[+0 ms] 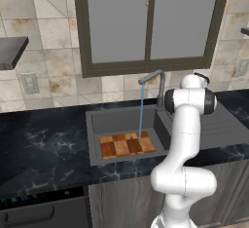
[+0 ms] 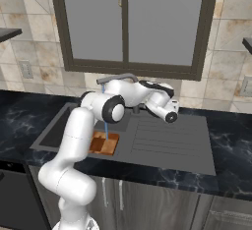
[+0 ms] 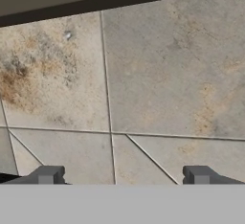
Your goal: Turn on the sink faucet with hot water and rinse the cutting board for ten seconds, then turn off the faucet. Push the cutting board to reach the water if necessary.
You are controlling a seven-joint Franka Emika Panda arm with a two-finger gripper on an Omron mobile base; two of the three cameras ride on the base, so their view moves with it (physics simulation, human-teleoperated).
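Water (image 1: 141, 110) runs from the sink faucet (image 1: 156, 83) onto the right part of the cutting board (image 1: 127, 144), which lies flat in the sink (image 1: 97, 124) near the counter's front edge. The end effector (image 3: 122, 176), wide open and holding nothing, faces the tiled wall (image 3: 167, 74) by the faucet's base. It should probably wait there through the rinse, then press the handle shut with a short, gentle push.

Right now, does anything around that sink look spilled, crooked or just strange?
Nothing stands out. The water falls straight from the sink faucet onto the cutting board, which lies flat in the sink.
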